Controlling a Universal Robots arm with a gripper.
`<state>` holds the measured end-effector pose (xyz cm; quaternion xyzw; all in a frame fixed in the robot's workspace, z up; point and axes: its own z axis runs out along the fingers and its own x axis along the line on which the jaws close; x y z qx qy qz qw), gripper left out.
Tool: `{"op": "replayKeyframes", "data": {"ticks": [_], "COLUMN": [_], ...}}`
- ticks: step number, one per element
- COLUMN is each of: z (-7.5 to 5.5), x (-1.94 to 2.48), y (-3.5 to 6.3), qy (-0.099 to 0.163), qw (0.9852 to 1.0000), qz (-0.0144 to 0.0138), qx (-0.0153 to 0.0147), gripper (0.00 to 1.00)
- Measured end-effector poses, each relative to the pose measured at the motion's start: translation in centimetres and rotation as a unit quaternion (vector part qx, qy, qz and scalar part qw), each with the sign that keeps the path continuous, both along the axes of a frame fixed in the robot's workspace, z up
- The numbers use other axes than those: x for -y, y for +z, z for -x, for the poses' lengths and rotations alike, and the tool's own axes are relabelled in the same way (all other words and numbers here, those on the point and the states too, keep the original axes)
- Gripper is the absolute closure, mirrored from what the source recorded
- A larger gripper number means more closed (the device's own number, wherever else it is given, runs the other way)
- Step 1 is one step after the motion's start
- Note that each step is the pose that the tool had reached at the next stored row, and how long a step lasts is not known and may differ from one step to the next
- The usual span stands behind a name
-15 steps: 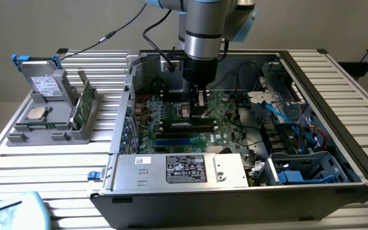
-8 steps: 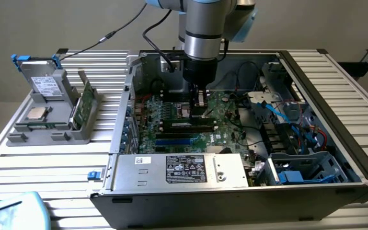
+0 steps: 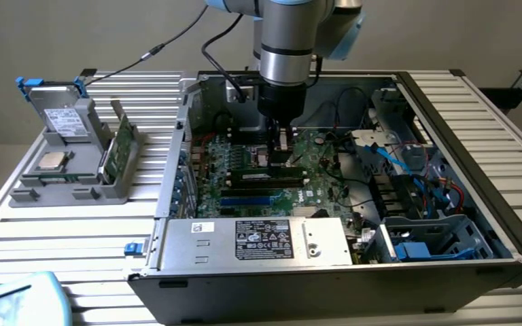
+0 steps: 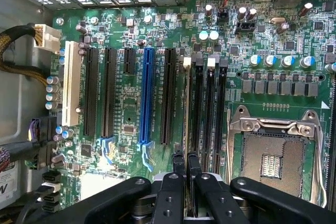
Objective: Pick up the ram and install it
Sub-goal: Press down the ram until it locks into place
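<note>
While the claw (image 4: 185,165) hangs low over the motherboard (image 4: 126,124), the relation I am steering by is the line of the ram (image 4: 185,203) against the black memory slots (image 4: 210,108). From the wrist view I see the ram edge-on, a thin pale-green strip pinched between the two fingers (image 4: 177,174). The jaws stand nearly together on it, so I judge it gripped, not merely touched. Its long axis runs straight out ahead of the claw, parallel to the slots. It seems to sit over the slot farthest from the open processor socket (image 4: 273,156), the one with a white latch (image 4: 187,62) at its far end. I cannot tell whether its lower edge already touches that slot.

From the exterior view the claw (image 3: 282,151) is inside the open computer case (image 3: 478,197), near the middle of the board. The long face of the ram shows beneath it there. Another green board (image 3: 120,146) stands upright in the grey holder (image 3: 71,187) on the desk (image 3: 89,238), well apart, toward the exterior view's left.
</note>
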<state>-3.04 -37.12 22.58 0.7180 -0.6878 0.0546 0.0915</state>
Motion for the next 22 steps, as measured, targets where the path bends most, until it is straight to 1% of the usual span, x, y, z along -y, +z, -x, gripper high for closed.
{"op": "replayKeyframes", "data": {"ticks": [11, 15, 22], "z": [0.00, -0.03, -0.26], "x": [0.06, 0.20, 0.23], "y": [0.02, 0.02, 0.02], "qy": [0.000, 0.000, -0.001], "qw": [1.0000, 1.0000, 1.0000], "qz": [0.0000, 0.0000, 0.0000], "qx": [0.0000, 0.0000, 0.0000], "gripper": [0.86, 0.86, 0.86]}}
